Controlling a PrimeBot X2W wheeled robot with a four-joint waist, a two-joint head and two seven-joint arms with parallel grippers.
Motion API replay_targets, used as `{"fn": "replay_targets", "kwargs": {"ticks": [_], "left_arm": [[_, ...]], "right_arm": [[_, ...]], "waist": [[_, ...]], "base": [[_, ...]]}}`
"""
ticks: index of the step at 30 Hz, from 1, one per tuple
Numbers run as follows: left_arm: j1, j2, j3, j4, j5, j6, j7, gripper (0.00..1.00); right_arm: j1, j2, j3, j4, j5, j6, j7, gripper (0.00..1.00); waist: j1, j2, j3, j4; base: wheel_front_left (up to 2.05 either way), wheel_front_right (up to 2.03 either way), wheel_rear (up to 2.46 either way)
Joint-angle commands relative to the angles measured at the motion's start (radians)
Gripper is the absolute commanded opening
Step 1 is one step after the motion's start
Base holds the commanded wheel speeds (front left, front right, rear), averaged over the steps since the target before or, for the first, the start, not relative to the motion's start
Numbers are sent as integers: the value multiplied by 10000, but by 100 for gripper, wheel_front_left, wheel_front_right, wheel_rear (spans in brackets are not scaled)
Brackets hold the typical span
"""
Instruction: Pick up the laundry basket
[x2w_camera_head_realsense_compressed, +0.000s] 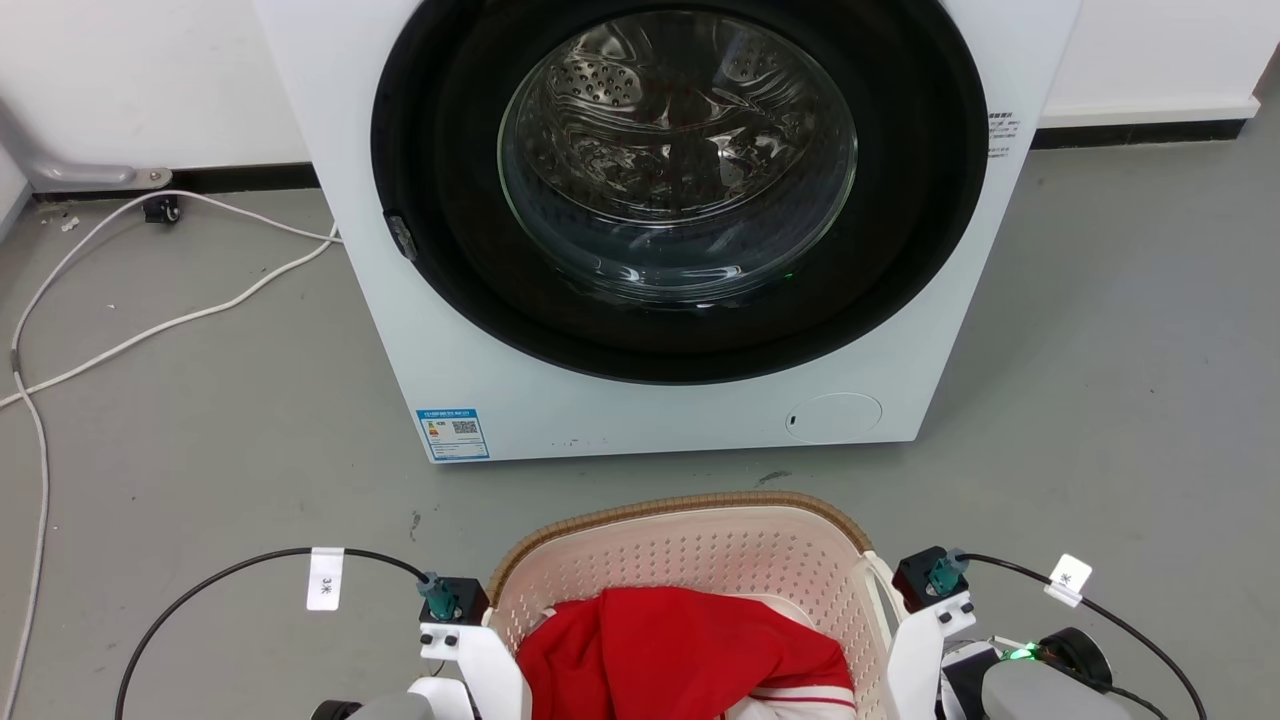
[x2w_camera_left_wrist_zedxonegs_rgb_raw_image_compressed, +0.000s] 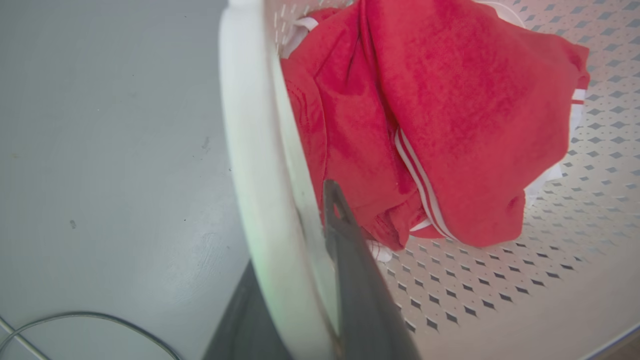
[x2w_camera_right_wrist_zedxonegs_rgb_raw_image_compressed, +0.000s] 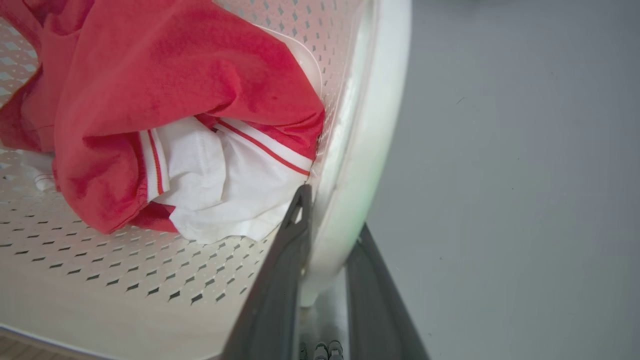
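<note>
Laundry basket (x2w_camera_head_realsense_compressed: 690, 560) sat bottom centre with red clothes (x2w_camera_head_realsense_compressed: 680, 640) inside, left gripper (x2w_camera_left_wrist_zedxonegs_rgb_raw_image_compressed: 292, 240) and right gripper (x2w_camera_right_wrist_zedxonegs_rgb_raw_image_compressed: 332, 215) each pinching one of its white side handles (x2w_camera_left_wrist_zedxonegs_rgb_raw_image_compressed: 250, 150)

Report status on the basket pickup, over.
Left gripper, right gripper clamped, one each side of laundry basket. Red-and-white clothes inside. Washing machine ahead, not touching.

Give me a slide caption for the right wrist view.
Right gripper clamps the white loop handle of the cream perforated plastic laundry basket, which holds a red-and-white garment.
</note>
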Motion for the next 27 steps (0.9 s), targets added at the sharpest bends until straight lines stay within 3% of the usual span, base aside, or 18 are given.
{"fn": "replay_targets", "kwargs": {"ticks": [1, 27], "left_arm": [[-204, -94, -57, -112, 2, -180, -89, 0], [-277, -108, -489, -17, -466, -179, -222, 0]], "right_arm": [[-112, 49, 72, -29, 37, 28, -59, 0], [-312, 31, 887, 141, 815, 28, -272, 0]], "waist": [[-1, 0, -3, 1], [-1, 0, 63, -24]], "base": [[0, 0, 0], [0, 0, 0]]}}
